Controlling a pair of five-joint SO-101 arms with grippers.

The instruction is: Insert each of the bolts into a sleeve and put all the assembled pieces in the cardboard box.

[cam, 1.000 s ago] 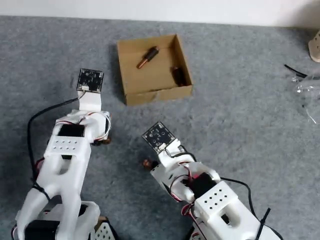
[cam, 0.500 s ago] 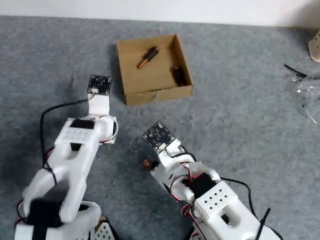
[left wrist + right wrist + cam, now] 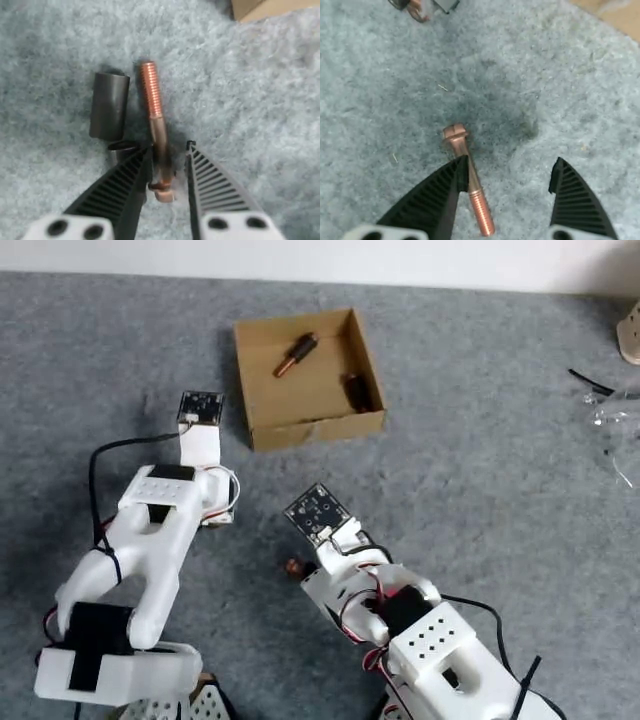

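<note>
A copper bolt point(image 3: 154, 107) lies on the grey carpet with a black sleeve point(image 3: 109, 105) beside it, the two apart. My left gripper point(image 3: 167, 147) is open and narrow, its jaws on either side of this bolt's shank near the head. A dark ring point(image 3: 122, 146) peeks out by one finger. My right gripper point(image 3: 510, 162) is open wide over a second copper bolt point(image 3: 466, 172), which lies under one finger point(image 3: 451, 182). That bolt's head point(image 3: 293, 566) shows by the right arm. The cardboard box point(image 3: 262, 423) holds a bolt-in-sleeve piece point(image 3: 296, 354) and a dark piece point(image 3: 355, 390).
The left arm point(image 3: 160, 515) sits below the box's left corner, and the right arm point(image 3: 390, 610) below its front wall. Clear plastic and black wires point(image 3: 605, 405) lie at the right edge. A pale object point(image 3: 630, 332) sits at the far right.
The left arm has come down, its wrist shifting slightly toward the box. The right arm has not moved.
</note>
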